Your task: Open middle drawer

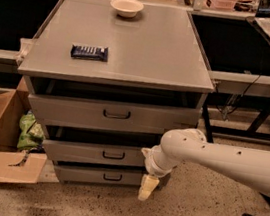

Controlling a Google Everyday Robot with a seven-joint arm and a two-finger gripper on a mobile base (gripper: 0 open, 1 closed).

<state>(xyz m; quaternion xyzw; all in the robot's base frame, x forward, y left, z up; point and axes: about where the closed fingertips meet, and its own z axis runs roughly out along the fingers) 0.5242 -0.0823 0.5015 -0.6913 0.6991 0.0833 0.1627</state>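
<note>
The grey cabinet has three drawers. The middle drawer (93, 153) is the second one, with a small dark loop handle (113, 155) and a dark gap above its front. My gripper (147, 187) hangs pointing down at the cabinet's lower right corner. It is beside the right end of the bottom drawer (97, 175), just below the middle drawer's right end and well right of the handle. It holds nothing that I can see.
The tall top drawer (114, 114) sticks out under the cabinet top (148, 51), which carries a bowl (127, 6) and a dark snack bar (89, 51). An open cardboard box (2, 153) with a green bag (30, 132) stands on the floor at left. Desk legs and cables are at right.
</note>
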